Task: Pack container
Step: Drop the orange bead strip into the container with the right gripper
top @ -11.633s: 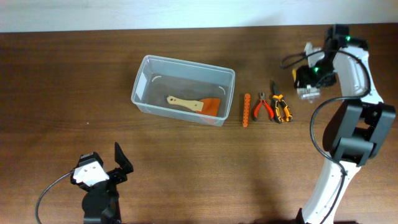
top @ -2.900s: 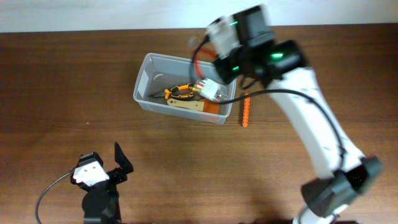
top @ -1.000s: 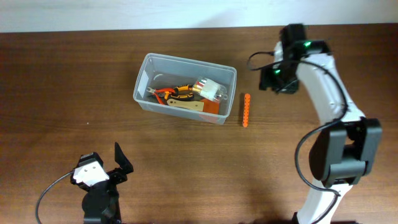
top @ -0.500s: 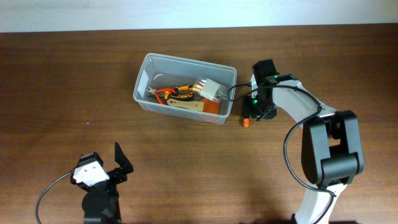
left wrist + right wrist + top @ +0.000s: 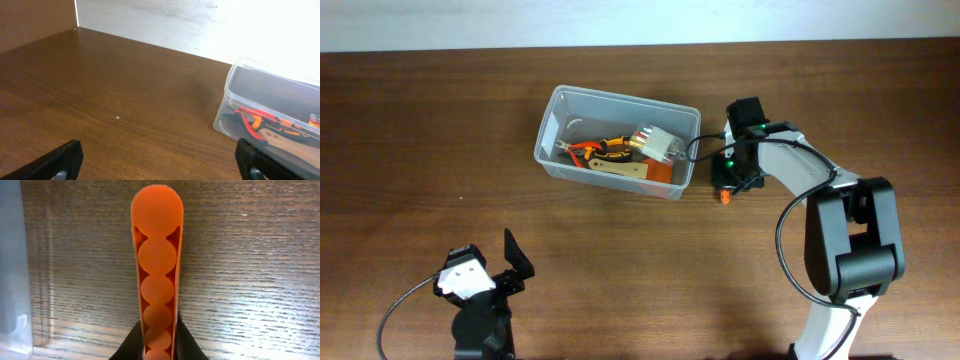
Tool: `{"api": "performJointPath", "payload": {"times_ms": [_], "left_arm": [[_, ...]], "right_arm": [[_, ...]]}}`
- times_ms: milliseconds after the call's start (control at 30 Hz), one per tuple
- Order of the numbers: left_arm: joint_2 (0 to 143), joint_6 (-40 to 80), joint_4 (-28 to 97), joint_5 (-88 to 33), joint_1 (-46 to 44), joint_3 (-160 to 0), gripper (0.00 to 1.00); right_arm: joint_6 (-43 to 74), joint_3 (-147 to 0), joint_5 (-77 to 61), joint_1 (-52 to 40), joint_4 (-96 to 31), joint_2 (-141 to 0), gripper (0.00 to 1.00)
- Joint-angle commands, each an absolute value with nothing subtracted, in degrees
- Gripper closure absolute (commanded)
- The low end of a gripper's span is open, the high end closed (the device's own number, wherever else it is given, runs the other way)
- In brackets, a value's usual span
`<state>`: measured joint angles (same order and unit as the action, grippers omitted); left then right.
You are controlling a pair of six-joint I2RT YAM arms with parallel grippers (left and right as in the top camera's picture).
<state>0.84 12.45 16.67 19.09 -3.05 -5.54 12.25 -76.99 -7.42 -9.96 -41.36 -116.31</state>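
We see the container [image 5: 552, 135], a clear plastic bin with rounded corners, standing on the brown wooden table [image 5: 420, 150] a little left of centre and towards the far edge. Inside it lie orange-and-black pliers [image 5: 610, 147], red-handled pliers [image 5: 578, 150], a wooden-handled scraper [image 5: 618, 167] with an orange blade, and a pale blocky item [image 5: 658, 142] that we cannot identify. Just beside the container's right short wall, the right end effector [image 5: 726, 186] is down at the table. From its wrist camera we see its two dark fingers pressed against either side of an orange bar [image 5: 157, 270], pinching the near end. The bar has a row of round cells along its length and is tipped with its far end up off the wood, parallel to the container wall and near it, not touching. The left end effector [image 5: 505, 268] sits well apart at the near left of the table, with its fingers spread wide and nothing between them.
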Motion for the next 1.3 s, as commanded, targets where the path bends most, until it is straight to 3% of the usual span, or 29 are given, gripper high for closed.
{"api": "performJointPath", "payload": {"times_ms": [0, 167, 367, 567, 800, 1033, 1267], "left_arm": [[0.56, 11.94, 16.71, 19.33, -3.27, -5.32, 0.01], [0.56, 11.94, 16.71, 19.33, -3.27, -5.32, 0.01], [0.56, 11.94, 16.71, 19.33, -3.27, -5.32, 0.01], [0.56, 11.94, 16.71, 19.33, -3.27, -5.32, 0.01], [0.56, 11.94, 16.71, 19.33, -3.27, -5.32, 0.01], [0.56, 11.94, 16.71, 19.31, -3.27, -5.32, 0.01], [0.56, 11.94, 16.71, 19.33, -3.27, -5.32, 0.01]], "right_arm": [[12.49, -76.05, -7.07, -10.92, -41.3, -118.54, 0.89], [12.51, -80.79, -6.85, -9.47, -44.69, -117.14, 0.96], [11.51, -102.56, -7.2, -7.92, -57.01, -110.74, 0.96], [-7.2, -115.83, -12.97, -15.22, -59.33, -109.36, 0.96], [-35.29, -113.6, -13.34, -25.98, -56.49, -113.23, 0.96], [-60.23, -113.56, -13.32, -28.49, -53.43, -124.88, 0.96], [-64.69, -113.56, -13.34, -28.53, -42.39, -135.24, 0.94]]}}
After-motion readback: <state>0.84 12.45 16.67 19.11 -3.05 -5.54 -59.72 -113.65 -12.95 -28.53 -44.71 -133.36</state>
